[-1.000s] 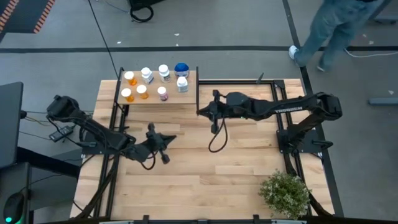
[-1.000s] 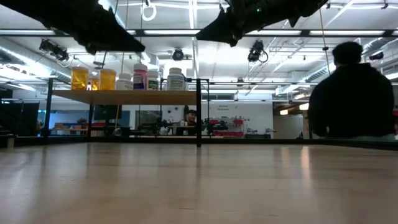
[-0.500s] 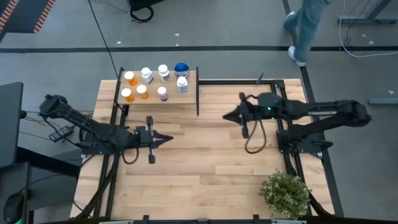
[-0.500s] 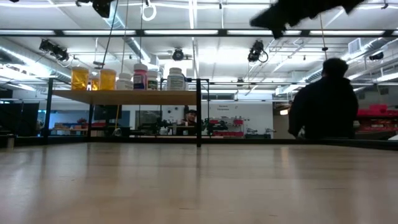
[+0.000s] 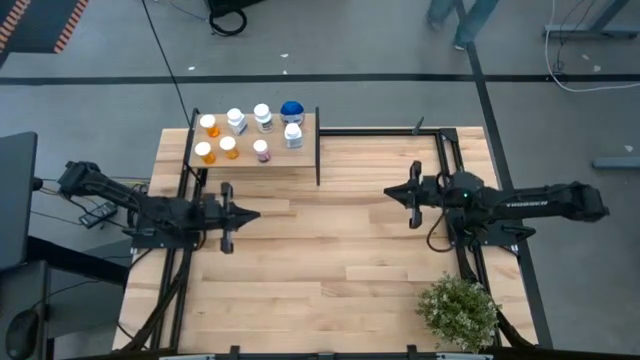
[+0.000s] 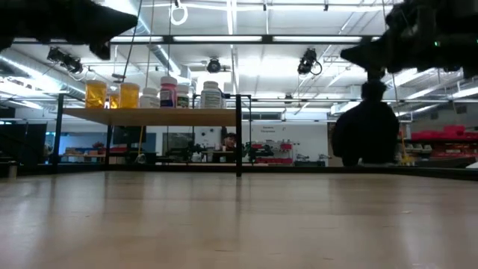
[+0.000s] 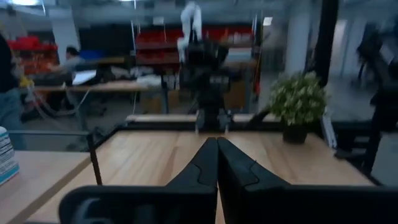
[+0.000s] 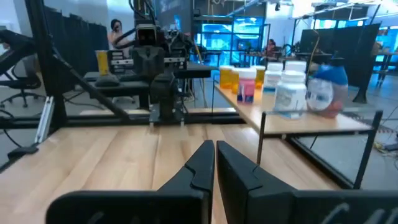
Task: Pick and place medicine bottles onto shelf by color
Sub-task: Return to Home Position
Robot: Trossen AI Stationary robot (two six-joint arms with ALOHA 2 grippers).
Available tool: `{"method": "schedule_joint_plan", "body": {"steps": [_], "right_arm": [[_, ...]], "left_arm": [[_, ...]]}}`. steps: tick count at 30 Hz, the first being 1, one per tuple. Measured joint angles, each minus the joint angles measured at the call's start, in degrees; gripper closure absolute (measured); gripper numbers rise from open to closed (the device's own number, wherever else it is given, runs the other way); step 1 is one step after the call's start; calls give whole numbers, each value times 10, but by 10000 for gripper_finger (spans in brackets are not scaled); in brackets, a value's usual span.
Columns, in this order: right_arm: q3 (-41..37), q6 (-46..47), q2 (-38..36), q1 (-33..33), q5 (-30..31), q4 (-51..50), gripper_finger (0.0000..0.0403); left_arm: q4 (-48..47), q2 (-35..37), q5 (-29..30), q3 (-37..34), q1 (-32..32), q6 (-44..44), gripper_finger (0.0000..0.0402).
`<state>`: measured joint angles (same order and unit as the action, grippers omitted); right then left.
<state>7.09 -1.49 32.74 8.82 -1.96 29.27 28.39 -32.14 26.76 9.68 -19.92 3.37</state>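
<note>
The shelf (image 5: 280, 162) stood at the far left corner of the surface (image 5: 330, 270), and every one of the medicine bottles (image 5: 264, 117) that could be seen stood on it. Three orange bottles (image 5: 204, 152) were grouped at the shelf's left end. A pink bottle (image 5: 261, 150) stood near the middle of its front edge, with white ones behind it and to its right. The blue-topped bottle (image 5: 291, 109) was at the shelf's back right corner, close to the edge. The left tool (image 5: 255, 213) hung above the left half of the surface, just in front of the shelf's front edge but apart from it. It was clenched, its fingers pressed together on nothing, and it pointed toward the right edge. The right tool (image 5: 390, 192) hung above the right half, clenched in the same way and holding nothing, and it pointed toward the left edge. A wide strip of bare planks lay open between the two tips. A potted plant (image 5: 458, 310) stood at the near right corner, well apart from both tools.
</note>
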Motion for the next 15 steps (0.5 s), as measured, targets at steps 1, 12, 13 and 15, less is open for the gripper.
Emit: {"method": "schedule_joint_plan", "body": {"steps": [1, 12, 13, 15], "right_arm": [[-15, 2, 0, 3, -2, 16, 380], [-67, 31, 14, 55, -80, 127, 380], [-67, 26, 14, 60, -80, 138, 380], [-67, 21, 14, 70, -73, 149, 380]], "left_arm": [[31, 14, -6, -25, 0, 5, 400], [41, 139, -124, -92, 26, 33, 400], [30, 144, -127, -92, 33, 32, 400], [3, 156, -135, -92, 51, 24, 400]]}}
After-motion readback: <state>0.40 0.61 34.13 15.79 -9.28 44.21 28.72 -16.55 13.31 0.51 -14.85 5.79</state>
